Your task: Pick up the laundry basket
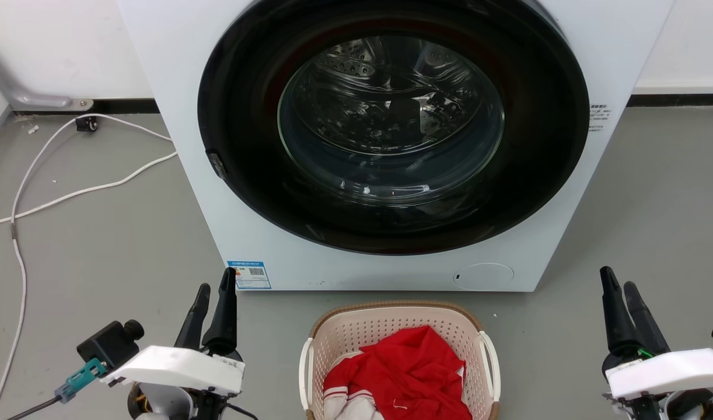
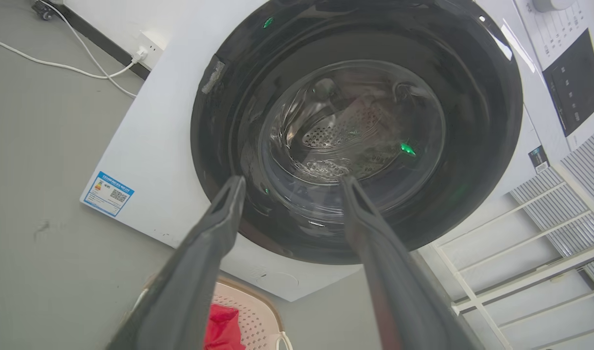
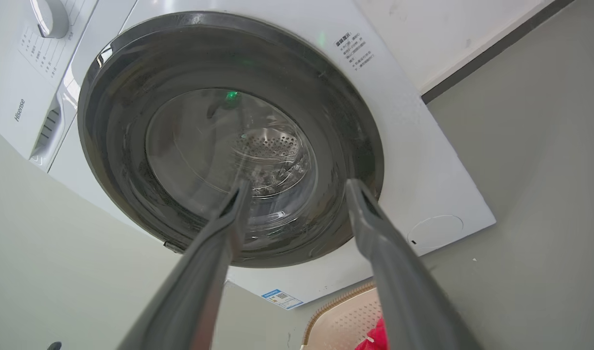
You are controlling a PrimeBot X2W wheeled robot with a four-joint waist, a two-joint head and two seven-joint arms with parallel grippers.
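Laundry basket (image 1: 356,329) sits on the grey floor (image 1: 100,245) just in front of the washer (image 1: 175,87), with red cloth (image 1: 415,367) lying inside it. To the basket's left hangs the left hand (image 1: 216,280) and to its right the right hand (image 1: 618,277), both clear of it, each with fingers apart and gripping nothing. Beyond the left hand a white cable (image 1: 70,192) trails across the floor beside the washer.

We see the laundry basket (image 1: 380,329) in matt cream plastic, its walls perforated, its rim (image 1: 391,304) a brown woven look. The garment (image 1: 415,367) in it is creased red cloth. The washer (image 1: 181,87) has smooth white panels, a glossy black door (image 1: 240,116) with clear glass, and a shiny perforated metal drum (image 1: 356,64).
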